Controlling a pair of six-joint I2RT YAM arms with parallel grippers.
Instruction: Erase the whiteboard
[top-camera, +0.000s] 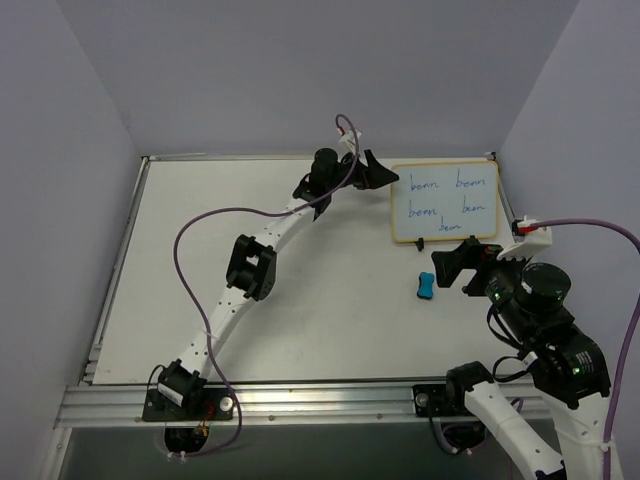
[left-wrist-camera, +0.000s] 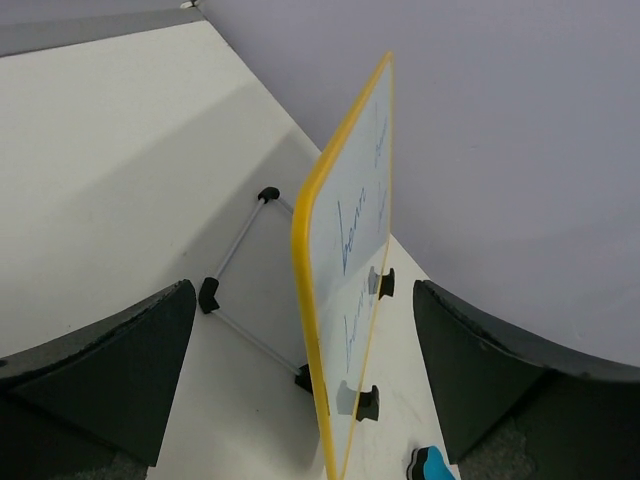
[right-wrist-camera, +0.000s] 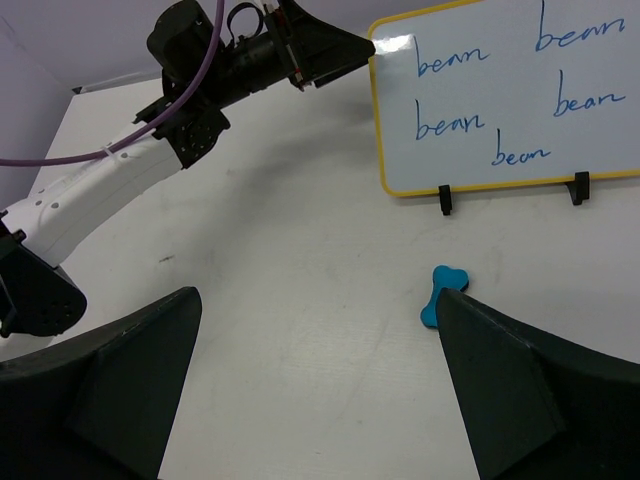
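The whiteboard (top-camera: 445, 201) stands upright on a wire stand at the far right of the table, with a yellow frame and blue words "bean" written several times. My left gripper (top-camera: 375, 171) is open at its left edge. In the left wrist view the board (left-wrist-camera: 350, 290) is edge-on between the two fingers, and the left gripper (left-wrist-camera: 300, 292) does not touch it. The blue bone-shaped eraser (top-camera: 425, 286) lies on the table in front of the board. My right gripper (top-camera: 458, 263) is open and empty, just right of the eraser (right-wrist-camera: 443, 295) and above it; the board (right-wrist-camera: 500, 100) faces it.
The board's wire stand (left-wrist-camera: 240, 285) with black feet sits behind it. The left arm (right-wrist-camera: 130, 180) stretches diagonally across the table. The purple back wall is close behind the board, and the right wall is beside it.
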